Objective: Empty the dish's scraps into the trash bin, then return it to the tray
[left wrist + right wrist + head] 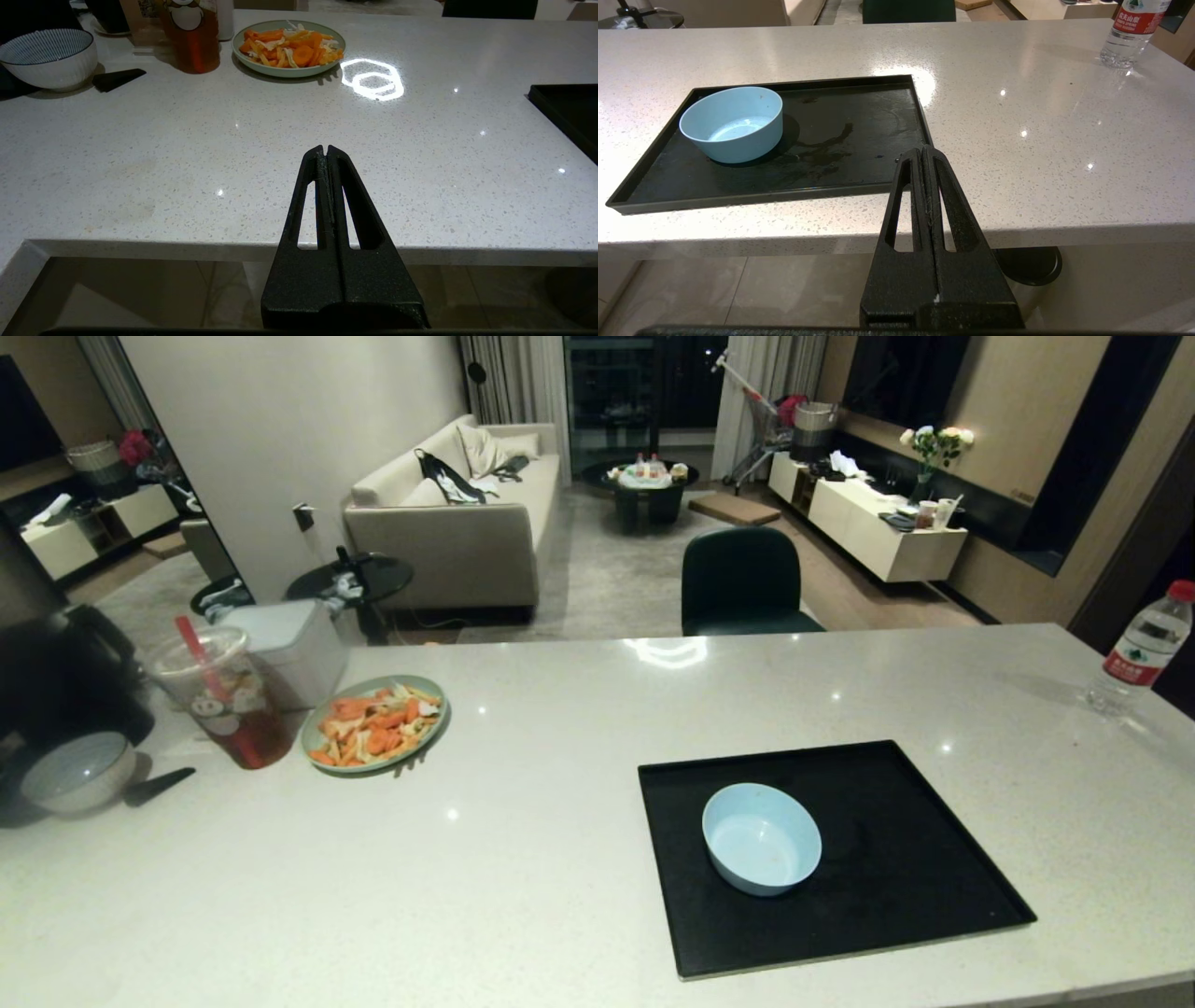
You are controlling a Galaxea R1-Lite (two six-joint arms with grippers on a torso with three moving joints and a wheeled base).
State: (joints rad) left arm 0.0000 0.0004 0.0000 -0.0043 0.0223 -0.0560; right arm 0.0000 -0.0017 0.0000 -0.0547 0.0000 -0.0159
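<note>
Upright and mouth-up, the dish (761, 838) sits on the left half of the tray (896, 887), empty apart from a faint wet sheen inside; being round, it has no long axis. That black tray lies near the front edge of the pale speckled tabletop (523, 859), its long sides running left to right. Far off to the left, a green plate (375, 722) carries the scraps (373, 726), orange carrot pieces and pale strips. Beside it stands a lidded cup of tea (224, 709) with a cartoon print. At the far right, a water bottle (1141, 649) wears a red label with white writing too small to read. Both pincers are clenched and empty, hanging just off the near edge: left pincer (327, 150), right pincer (923, 150).
</note>
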